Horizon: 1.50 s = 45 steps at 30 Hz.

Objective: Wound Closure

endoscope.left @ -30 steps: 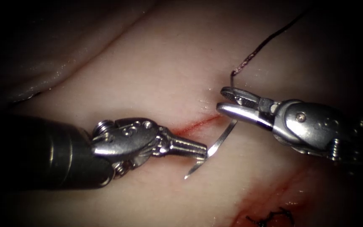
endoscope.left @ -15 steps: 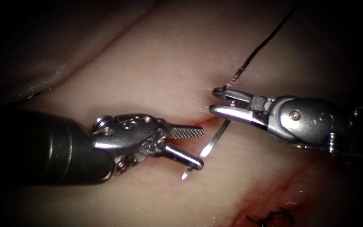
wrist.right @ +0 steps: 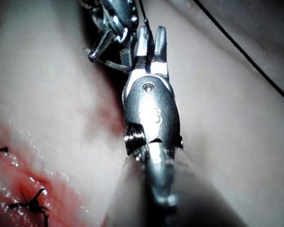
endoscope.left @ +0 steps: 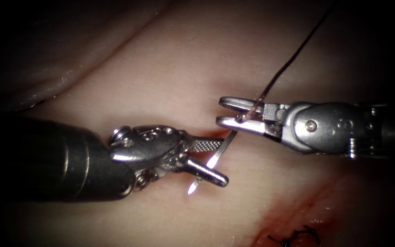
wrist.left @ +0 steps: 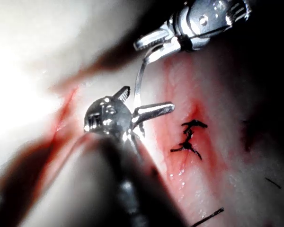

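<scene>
Needle [endoscope.left: 219, 152] spans open left end effector [endoscope.left: 216, 160], right end effector [endoscope.left: 222, 112] holding.

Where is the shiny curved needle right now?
In the endoscope view the needle lies over the tissue, its rear end in the right tool, its body between the left tool's open jaws.

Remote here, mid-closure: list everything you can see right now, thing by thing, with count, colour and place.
tissue: one, pale pink, under both tools.
cut: one, red line, between the two pincers.
needle: one, silver, curved, free of the tissue; swaged end at the right pincer, point low near the left pincer.
thread: one, dark, from the needle's end up and right.
finished stitch: one dark knot, lower right, in red fluid.
left pincer: one, steel, jaws open around the needle's middle, holding nothing.
right pincer: one, steel, holding the needle near its thread end.
</scene>
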Tool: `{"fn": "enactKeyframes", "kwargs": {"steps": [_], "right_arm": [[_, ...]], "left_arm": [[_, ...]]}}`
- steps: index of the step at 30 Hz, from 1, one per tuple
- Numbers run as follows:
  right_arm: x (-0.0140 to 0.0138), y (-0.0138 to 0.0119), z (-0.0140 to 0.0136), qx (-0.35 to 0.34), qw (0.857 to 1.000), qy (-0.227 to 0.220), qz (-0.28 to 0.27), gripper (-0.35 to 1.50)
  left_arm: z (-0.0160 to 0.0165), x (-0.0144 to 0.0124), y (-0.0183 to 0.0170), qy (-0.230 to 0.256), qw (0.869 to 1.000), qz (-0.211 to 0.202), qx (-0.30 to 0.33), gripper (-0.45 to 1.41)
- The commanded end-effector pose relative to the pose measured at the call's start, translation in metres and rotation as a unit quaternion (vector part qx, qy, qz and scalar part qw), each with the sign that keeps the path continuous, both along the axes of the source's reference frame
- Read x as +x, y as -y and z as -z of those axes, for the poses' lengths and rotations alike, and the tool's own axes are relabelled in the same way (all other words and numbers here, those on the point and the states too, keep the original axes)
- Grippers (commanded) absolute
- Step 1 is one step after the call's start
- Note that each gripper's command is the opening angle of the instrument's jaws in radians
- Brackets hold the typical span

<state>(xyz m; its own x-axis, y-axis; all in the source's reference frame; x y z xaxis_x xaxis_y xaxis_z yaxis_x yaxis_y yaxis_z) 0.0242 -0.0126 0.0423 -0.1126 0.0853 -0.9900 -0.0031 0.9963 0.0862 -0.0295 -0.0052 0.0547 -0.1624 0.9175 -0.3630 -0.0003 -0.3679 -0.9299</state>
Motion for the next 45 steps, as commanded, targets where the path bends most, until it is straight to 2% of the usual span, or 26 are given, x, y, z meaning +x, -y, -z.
{"fn": "enactKeyframes", "kwargs": {"steps": [1, 4, 5, 8, 17, 18, 19, 22, 24, 26, 29, 36, 37, 40, 41, 42, 45], "right_arm": [[0.0009, 0.0002, -0.0004, -0.004, 1.000, -0.002, -0.001, -0.35], [0.0009, 0.0002, -0.0004, -0.007, 1.000, -0.003, 0.000, -0.35], [0.0008, 0.0003, -0.0004, -0.013, 1.000, -0.003, 0.001, -0.35], [0.0008, 0.0003, -0.0004, -0.019, 1.000, -0.002, 0.003, -0.35], [0.0008, 0.0005, -0.0005, -0.023, 1.000, 0.000, 0.011, -0.35], [0.0008, 0.0005, -0.0004, -0.026, 1.000, 0.000, 0.013, -0.35], [0.0008, 0.0005, -0.0004, -0.026, 1.000, 0.000, 0.013, -0.35], [0.0008, 0.0006, -0.0004, -0.026, 1.000, -0.001, 0.015, -0.35], [0.0009, 0.0006, -0.0003, -0.026, 1.000, -0.001, 0.017, -0.35], [0.0009, 0.0006, -0.0003, -0.026, 0.999, -0.002, 0.018, -0.35], [0.0008, 0.0006, -0.0003, -0.026, 0.999, -0.002, 0.018, -0.35], [0.0009, 0.0006, -0.0002, -0.026, 0.999, -0.001, 0.019, -0.35], [0.0010, 0.0006, -0.0001, -0.019, 1.000, -0.002, 0.018, -0.32], [0.0014, 0.0007, 0.0001, -0.004, 1.000, 0.001, 0.013, 0.09], [0.0017, 0.0007, 0.0002, 0.008, 1.000, 0.003, 0.009, 0.29], [0.0019, 0.0007, 0.0003, 0.014, 1.000, 0.004, 0.008, 0.37], [0.0024, 0.0008, 0.0004, 0.018, 1.000, 0.013, 0.000, 0.46]], "left_arm": [[-0.0006, -0.0006, 0.0003, 0.000, 1.000, 0.000, 0.003, 0.79], [-0.0006, -0.0005, 0.0003, 0.000, 1.000, -0.001, 0.003, 0.73], [-0.0005, -0.0004, 0.0003, 0.003, 1.000, -0.001, 0.003, 0.59], [-0.0004, -0.0002, 0.0001, 0.009, 1.000, 0.003, 0.008, 0.49], [-0.0003, -0.0001, 0.0002, 0.010, 1.000, 0.002, 0.008, 0.48], [-0.0003, 0.0000, 0.0003, 0.010, 1.000, 0.002, 0.008, 0.37], [-0.0003, 0.0000, 0.0003, 0.010, 1.000, 0.002, 0.008, 0.37], [-0.0003, -0.0001, 0.0003, 0.010, 1.000, 0.002, 0.008, 0.19], [-0.0003, -0.0001, 0.0003, 0.011, 1.000, 0.001, 0.008, -0.05], [-0.0004, 0.0001, 0.0001, 0.021, 1.000, 0.003, 0.009, -0.45], [-0.0007, 0.0006, -0.0003, 0.040, 0.999, 0.013, 0.011, -0.45], [-0.0007, 0.0004, -0.0006, 0.047, 0.998, 0.031, 0.016, -0.45], [-0.0007, 0.0002, -0.0007, 0.047, 0.998, 0.039, 0.016, -0.45], [-0.0008, -0.0003, -0.0009, 0.046, 0.997, 0.054, 0.015, -0.45], [-0.0009, -0.0006, -0.0010, 0.040, 0.997, 0.066, 0.014, -0.45], [-0.0010, -0.0007, -0.0011, 0.036, 0.997, 0.071, 0.014, -0.45], [-0.0011, -0.0009, -0.0013, 0.031, 0.996, 0.088, 0.014, -0.45]]}}
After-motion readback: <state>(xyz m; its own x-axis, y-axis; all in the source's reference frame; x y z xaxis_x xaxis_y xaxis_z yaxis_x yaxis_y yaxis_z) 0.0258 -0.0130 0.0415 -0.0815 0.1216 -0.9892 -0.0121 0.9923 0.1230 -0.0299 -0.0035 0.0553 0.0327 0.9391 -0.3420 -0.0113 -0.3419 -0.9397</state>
